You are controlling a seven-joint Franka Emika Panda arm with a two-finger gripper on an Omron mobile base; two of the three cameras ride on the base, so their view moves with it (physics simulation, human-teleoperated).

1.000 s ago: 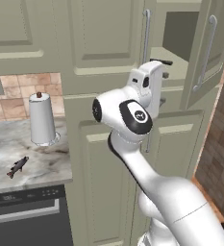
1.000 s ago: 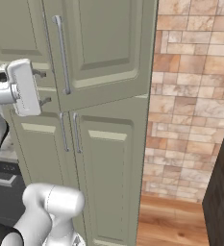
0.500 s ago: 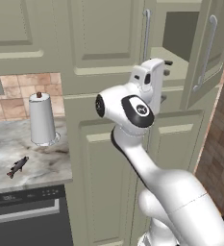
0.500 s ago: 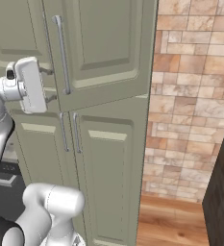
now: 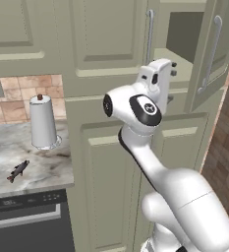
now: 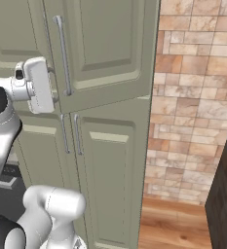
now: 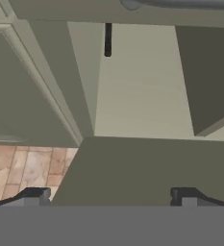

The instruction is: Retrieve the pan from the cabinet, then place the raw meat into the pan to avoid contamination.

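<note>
One door of the tall cabinet [image 5: 111, 59] is standing open on its upper right side, and I am holding my gripper [image 7: 108, 199] at that opening with its fingers spread wide and nothing between them. In the hand view I am looking along a pale shelf [image 7: 147, 96] where the pan [image 7: 180, 4] is showing, its thin black handle [image 7: 107, 39] pointing my way. Next I judge I should reach in for that handle. The raw meat [image 5: 17, 170] is lying on the marble counter [image 5: 42, 165] near the paper-towel roll [image 5: 43, 122]; brick wall [image 6: 198, 87] and wood floor [image 6: 173, 223] are flanking the unit.
</note>
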